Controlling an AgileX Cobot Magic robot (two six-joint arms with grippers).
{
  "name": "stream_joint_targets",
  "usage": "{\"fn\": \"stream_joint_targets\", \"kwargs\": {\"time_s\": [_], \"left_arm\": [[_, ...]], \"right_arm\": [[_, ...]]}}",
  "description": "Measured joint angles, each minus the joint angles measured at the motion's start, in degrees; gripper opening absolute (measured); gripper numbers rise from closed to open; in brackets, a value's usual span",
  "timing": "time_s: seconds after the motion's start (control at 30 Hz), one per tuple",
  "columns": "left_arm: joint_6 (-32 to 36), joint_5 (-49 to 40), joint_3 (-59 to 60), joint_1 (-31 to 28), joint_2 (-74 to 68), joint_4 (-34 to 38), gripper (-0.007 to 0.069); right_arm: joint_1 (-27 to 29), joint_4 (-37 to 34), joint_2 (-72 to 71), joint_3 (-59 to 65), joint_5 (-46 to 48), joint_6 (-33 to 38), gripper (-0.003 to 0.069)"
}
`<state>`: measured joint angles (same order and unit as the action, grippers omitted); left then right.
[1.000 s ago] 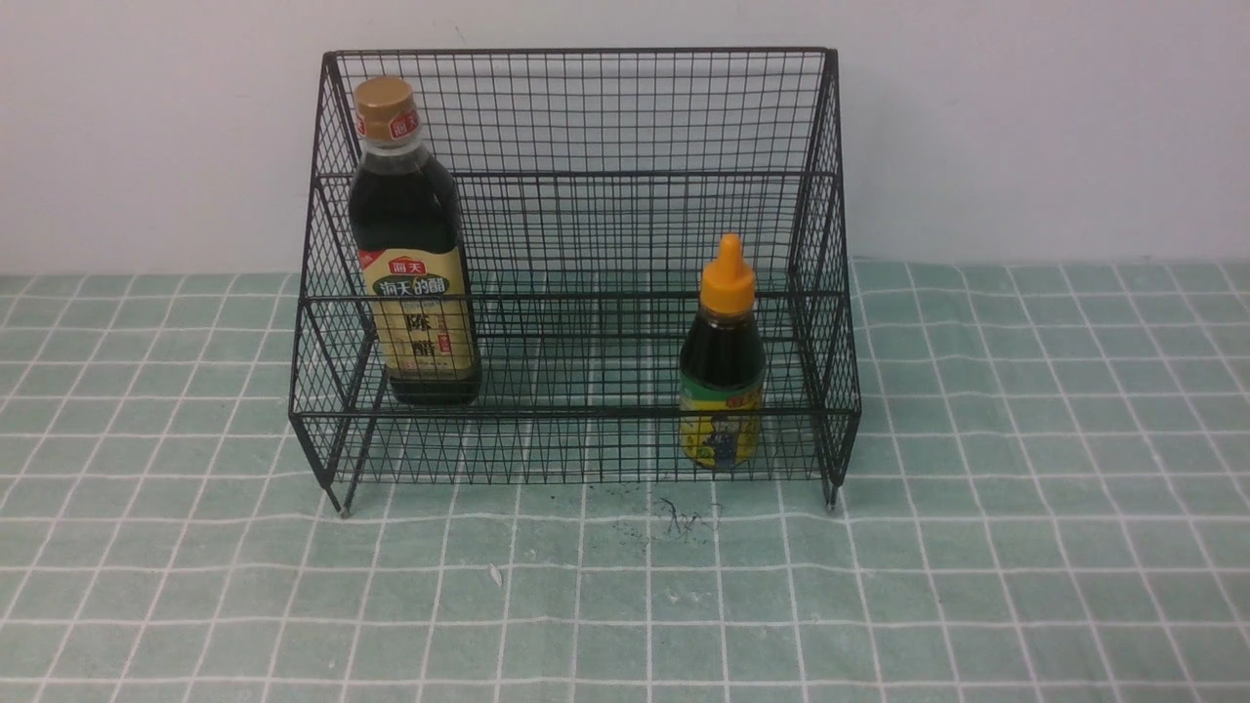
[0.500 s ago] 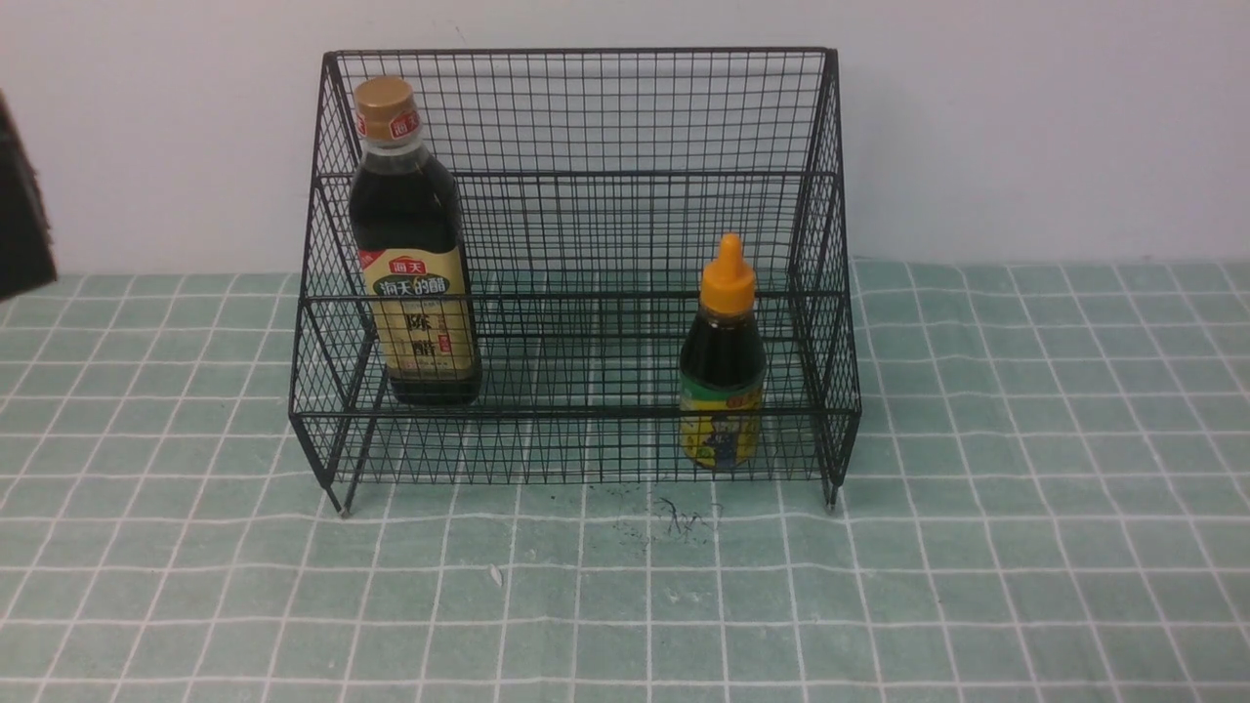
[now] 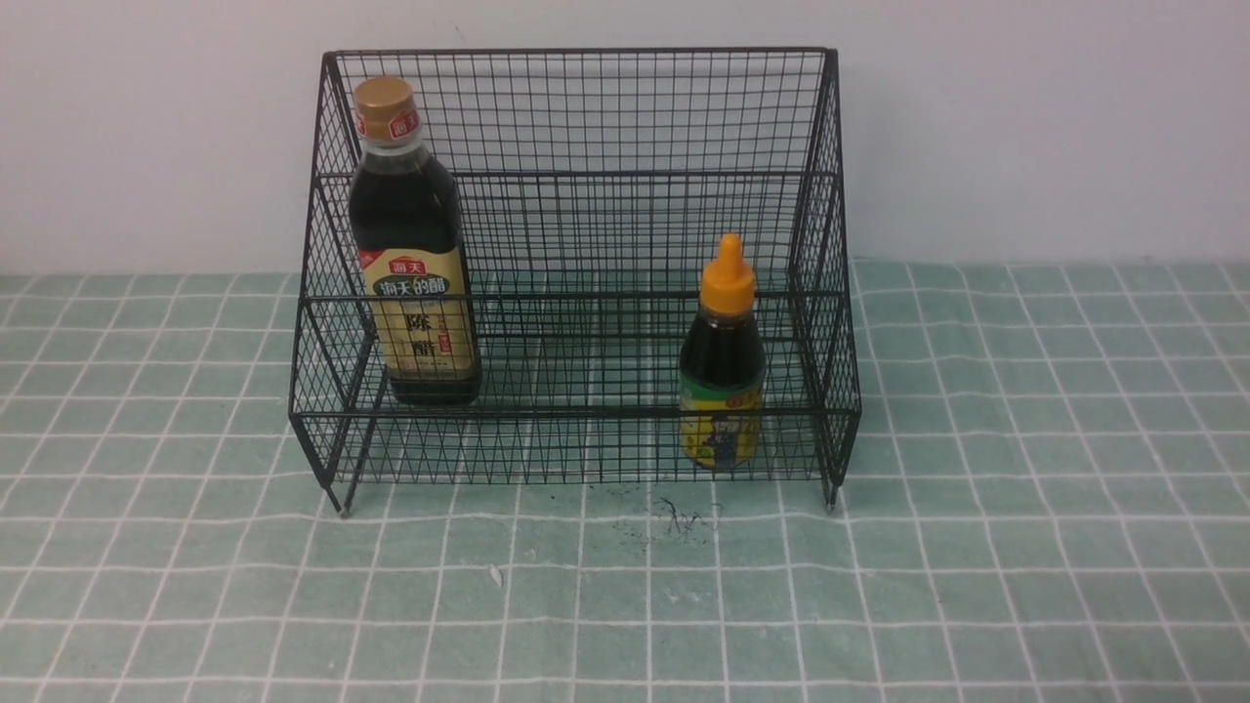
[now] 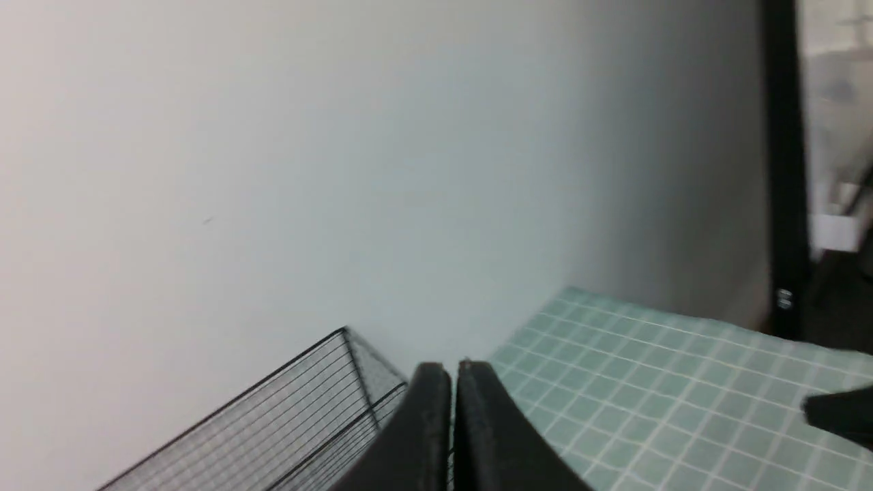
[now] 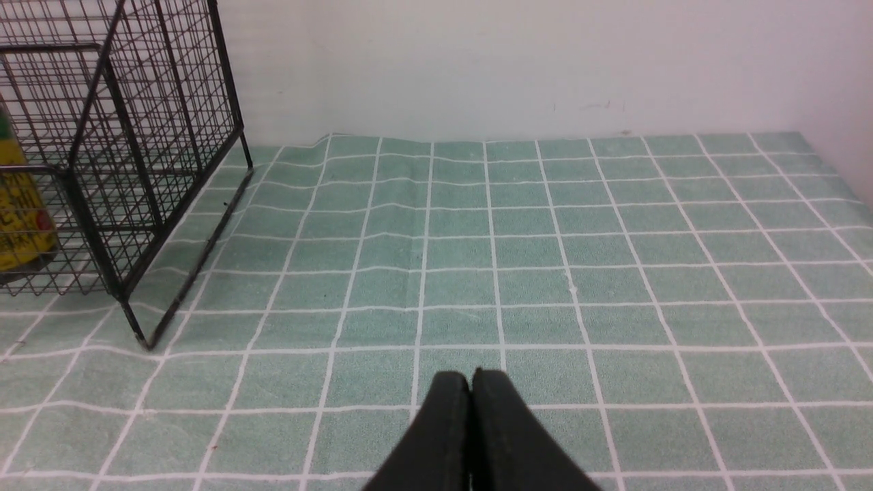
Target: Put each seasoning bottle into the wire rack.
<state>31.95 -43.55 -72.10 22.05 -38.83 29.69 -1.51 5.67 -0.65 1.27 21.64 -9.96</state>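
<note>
The black wire rack (image 3: 576,117) stands at the back of the table against the wall. The tall bottle (image 3: 412,254) with gold cap and tan label stands upright inside it at the left. The short bottle (image 3: 722,361) with orange nozzle cap stands upright inside at the right front; its yellow label shows in the right wrist view (image 5: 17,204). Neither gripper shows in the front view. My left gripper (image 4: 453,372) is shut and empty, high up in front of the rack (image 4: 341,337). My right gripper (image 5: 470,378) is shut and empty over the cloth, right of the rack (image 5: 136,136).
A green checked cloth (image 3: 977,547) covers the table, with small dark marks (image 3: 674,517) in front of the rack. A pale wall (image 3: 1025,117) stands close behind. A dark vertical post (image 4: 784,170) shows at the table's far end in the left wrist view.
Half a second ago a dark part of the left arm showed at the left edge of the front view; it is out of that view now. Bottles and rack have not moved.
</note>
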Motion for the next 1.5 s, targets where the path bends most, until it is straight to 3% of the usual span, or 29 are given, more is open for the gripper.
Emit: {"fn": "stream_joint_targets", "kwargs": {"time_s": [0.13,0.27,0.47,0.7,0.83,1.5], "left_arm": [[-13.03,3.09,6.87,0.0,3.41,-13.88,-0.0006],[-19.39,10.72,19.02,-1.52,10.6,-20.85,-0.0006],[-19.84,24.35,45.69,-9.32,25.67,-24.01,-0.0006],[-20.05,25.09,69.8,-17.87,39.06,-24.37,-0.0006],[-20.1,21.84,73.57,-18.65,39.44,-24.43,-0.0006],[-20.09,21.77,73.57,-18.65,39.49,-24.5,-0.0006]], "right_arm": [[0.0,0.0,0.0,0.0,0.0,0.0,-0.0012],[0.0,0.0,0.0,0.0,0.0,0.0,-0.0012],[0.0,0.0,0.0,0.0,0.04,0.0,-0.0012],[0.0,0.0,0.0,0.0,0.04,0.0,-0.0012],[0.0,0.0,-0.05,0.0,0.15,0.0,-0.0012],[0.0,0.0,-0.05,0.0,0.15,0.0,-0.0012]]}}
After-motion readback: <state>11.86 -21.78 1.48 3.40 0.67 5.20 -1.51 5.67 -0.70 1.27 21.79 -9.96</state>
